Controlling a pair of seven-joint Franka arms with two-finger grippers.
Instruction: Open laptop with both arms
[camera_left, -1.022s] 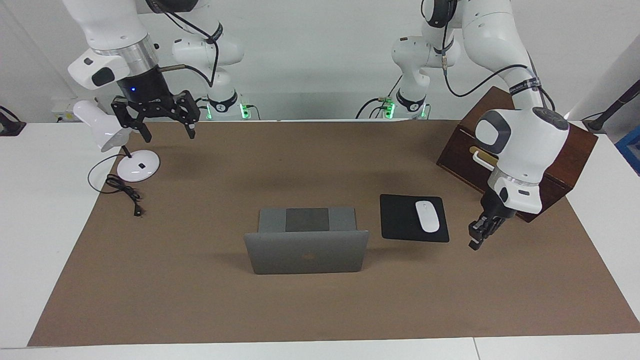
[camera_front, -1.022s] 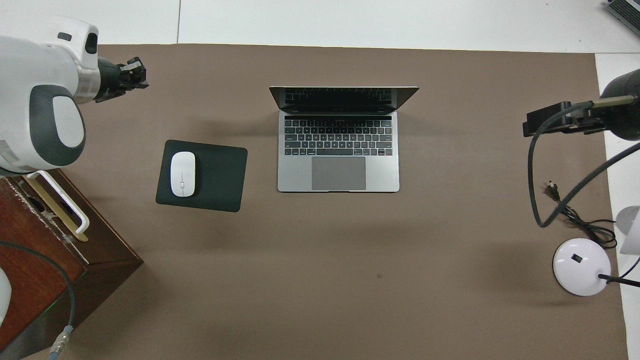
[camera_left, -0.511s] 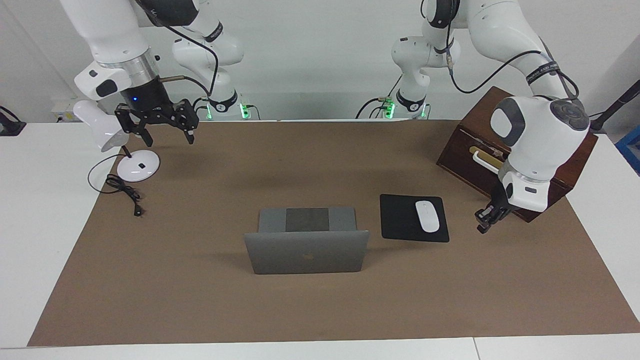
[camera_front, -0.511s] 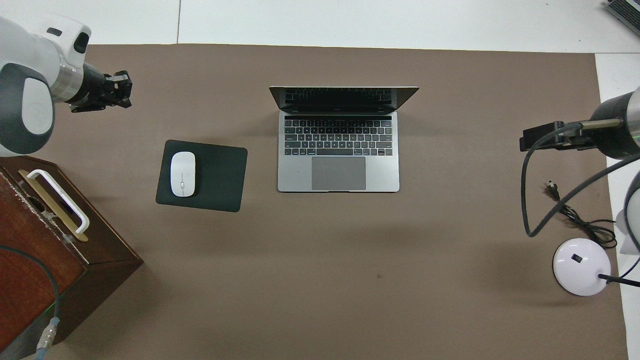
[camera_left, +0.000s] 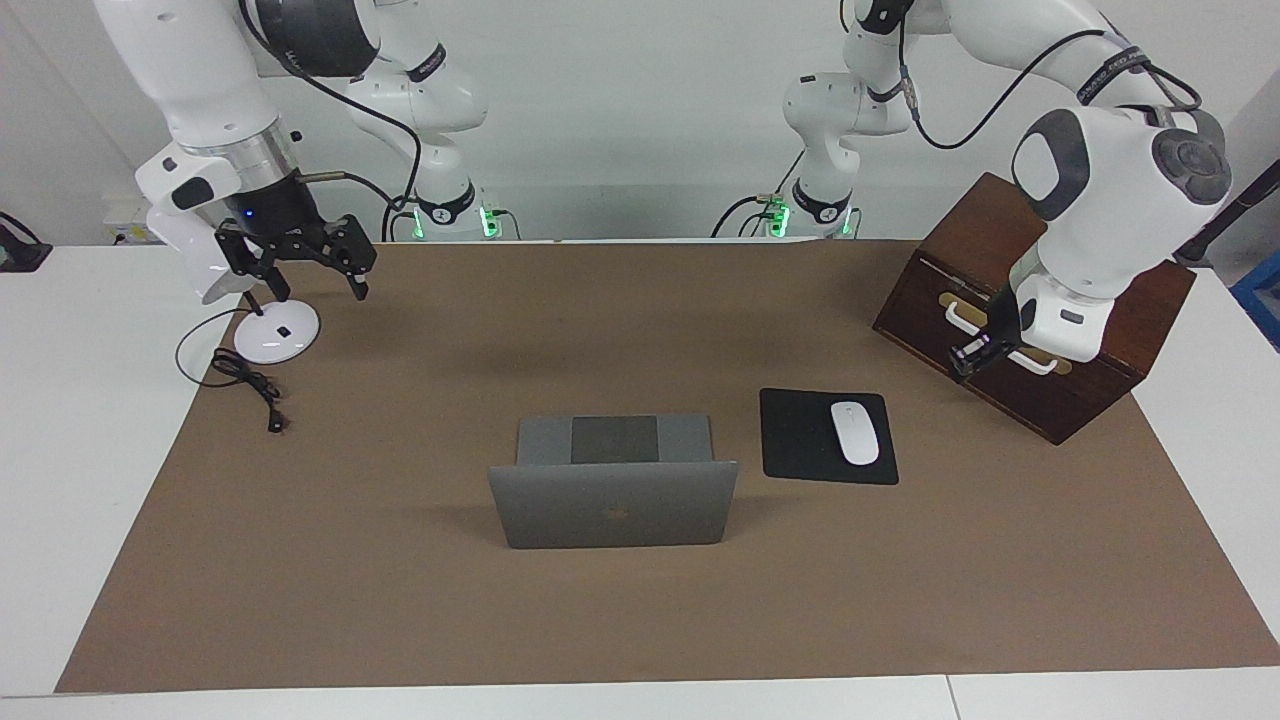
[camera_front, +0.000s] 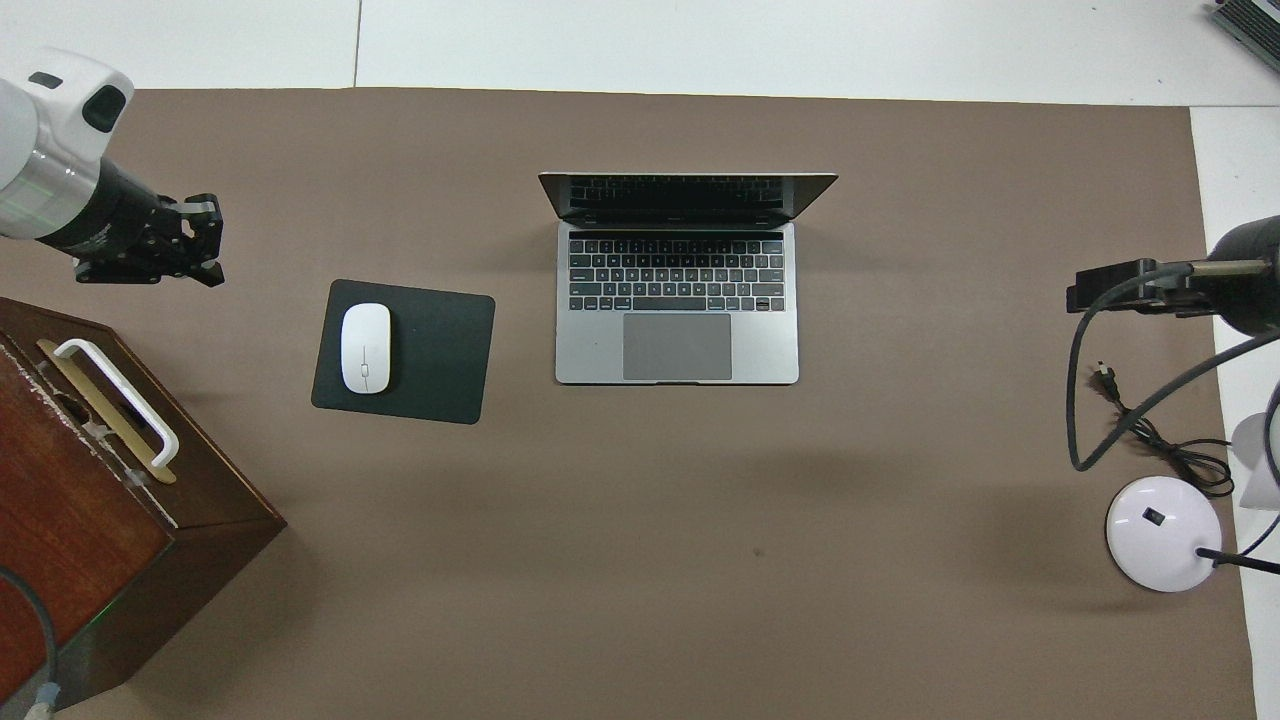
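Since the earlier frame both arms have shifted at the sides of the table (camera_left: 100, 420). The left gripper (camera_left: 968, 360), fingers together and empty, has risen from beside the mouse pad (camera_left: 800, 437) to hang by the wooden box (camera_left: 1100, 385); the right gripper (camera_left: 312, 283), fingers apart, has sunk slightly beside the desk lamp (camera_left: 272, 335). One laptop (camera_left: 612, 510) stands open at the mat's centre, unchanged. One mouse (camera_left: 854, 432), one pad, one box, one lamp

silver-grey laptop (camera_left: 612, 490), lid open, mid-mat
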